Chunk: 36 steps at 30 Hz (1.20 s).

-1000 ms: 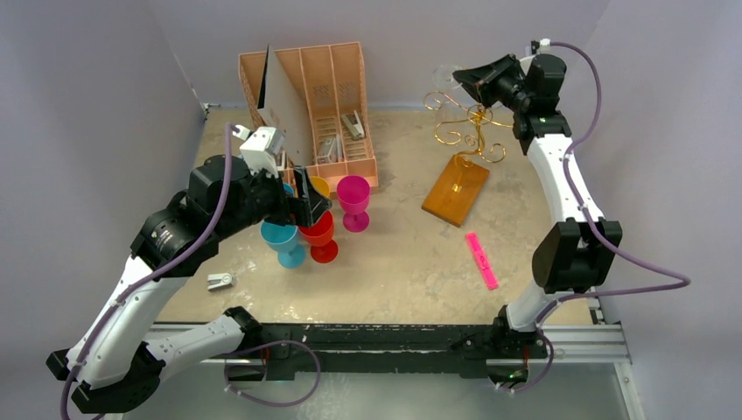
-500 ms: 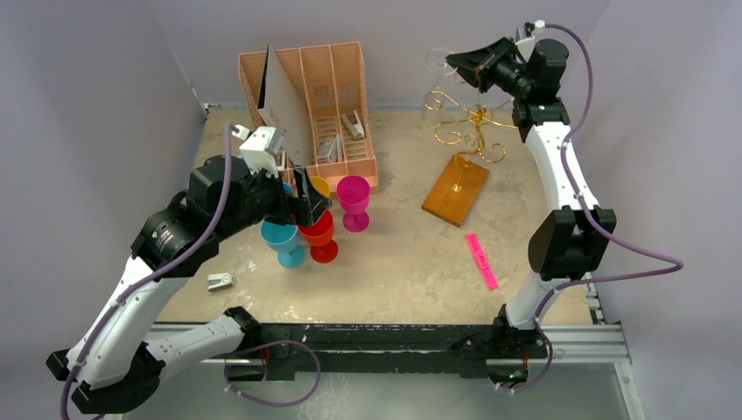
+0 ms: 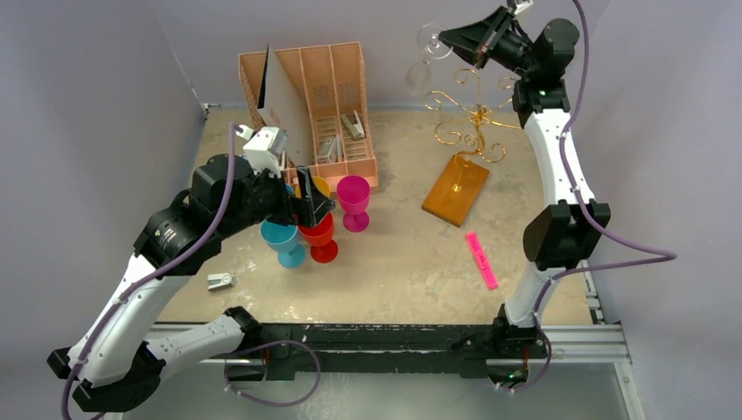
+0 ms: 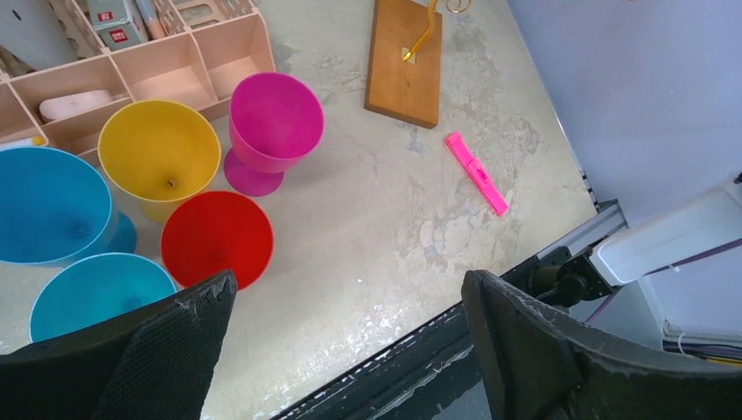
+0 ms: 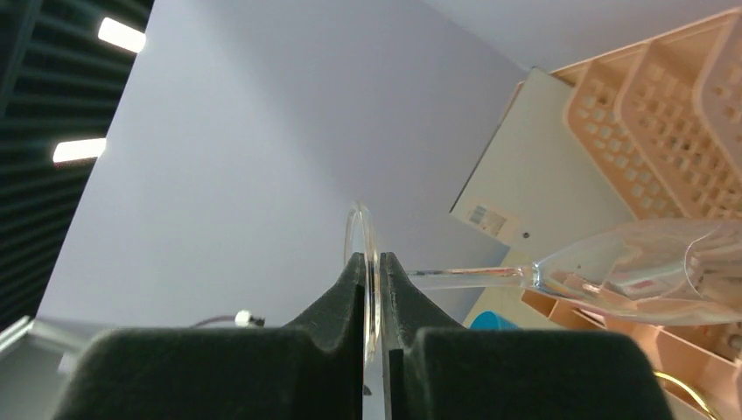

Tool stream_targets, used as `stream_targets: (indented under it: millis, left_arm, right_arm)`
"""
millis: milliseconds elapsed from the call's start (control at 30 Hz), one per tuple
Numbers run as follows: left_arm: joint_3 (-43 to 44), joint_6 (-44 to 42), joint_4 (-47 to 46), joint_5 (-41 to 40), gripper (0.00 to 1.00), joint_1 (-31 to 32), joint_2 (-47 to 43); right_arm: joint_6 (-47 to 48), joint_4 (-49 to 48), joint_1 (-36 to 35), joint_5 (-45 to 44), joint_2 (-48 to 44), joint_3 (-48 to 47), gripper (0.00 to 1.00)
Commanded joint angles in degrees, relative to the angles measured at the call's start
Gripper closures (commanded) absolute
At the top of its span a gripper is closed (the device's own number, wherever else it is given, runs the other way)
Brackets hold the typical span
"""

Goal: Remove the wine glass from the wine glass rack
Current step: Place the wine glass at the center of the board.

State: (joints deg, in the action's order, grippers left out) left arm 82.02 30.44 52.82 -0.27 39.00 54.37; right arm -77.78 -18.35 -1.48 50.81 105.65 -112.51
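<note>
Top external: the right gripper [image 3: 450, 37] is holding the wine glass [image 3: 418, 74] by its foot high at the back of the table [image 3: 402, 262]. The clear glass is hanging upside down in the air, above and to the left of the wine glass rack [image 3: 468, 118], and it appears clear of the gold wire arms. The rack's wooden base is sitting on the table's right half, with a pink strip [image 3: 481, 260] lying nearer the arms. The left gripper [image 3: 313, 208] is hovering over a cluster of coloured cups [image 3: 354, 199], just in front of the pink-tan file organiser [image 3: 337, 96].

Left wrist: the left gripper [image 4: 350, 284] is standing with its jaws wide apart and nothing between them. Below it, 5 cups are standing together: 1 magenta [image 4: 276, 118], 1 yellow [image 4: 157, 149], 1 red [image 4: 217, 238] and 2 blue. The rack's base [image 4: 407, 57] is showing at the top edge.

Right wrist: the right gripper [image 5: 372, 271] is clamping tight on the thin disc of the glass's foot, seen edge-on. The stem and bowl [image 5: 647, 271] are reaching out to the right, in front of the organiser [image 5: 665, 114].
</note>
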Motion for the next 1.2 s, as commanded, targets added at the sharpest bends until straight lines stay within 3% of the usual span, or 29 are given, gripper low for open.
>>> stream_targets:
  millis: [0,133,233,433,533,600,733,900,1167]
  left_arm:
    - [2.29,-1.02,-1.23,0.8,0.0,-0.15,-1.49]
    - [0.38,-0.4,-1.51,-0.76,0.0,-0.16,-2.32]
    - [0.63,0.2,-1.64,1.02,0.0,-0.16,-1.64]
    - [1.14,0.41,-1.66,0.44,0.0,-0.13,-1.54]
    - [1.91,0.5,-1.6,0.43,0.0,-0.16,-1.7]
    - [2.53,0.42,-1.82,1.14,0.0,-0.15,-1.81]
    - [2.8,0.06,-4.82,6.66,0.0,-0.16,-2.01]
    - [2.29,1.53,-13.33,18.67,0.0,-0.16,-0.35]
    - [-1.15,4.97,-21.45,26.22,0.09,-0.11,1.89]
  right_arm:
    - [-3.12,-5.23,-1.91,10.69,2.08,-6.85,1.0]
    - [-3.01,-5.77,-3.7,15.38,1.33,-6.41,1.0]
    - [3.17,0.22,-5.41,18.56,-0.81,-5.18,1.0]
    - [11.28,0.55,-7.86,20.7,-7.95,1.7,1.0]
    - [19.58,6.72,-8.8,20.84,-11.82,4.29,1.0]
    - [28.75,16.04,-8.94,18.95,-15.66,6.72,1.0]
    - [45.43,34.57,-10.9,13.09,-21.49,9.94,1.0]
    - [51.17,37.28,-14.72,9.16,-27.65,18.01,1.0]
    - [57.38,40.4,-20.67,4.91,-33.92,25.4,1.0]
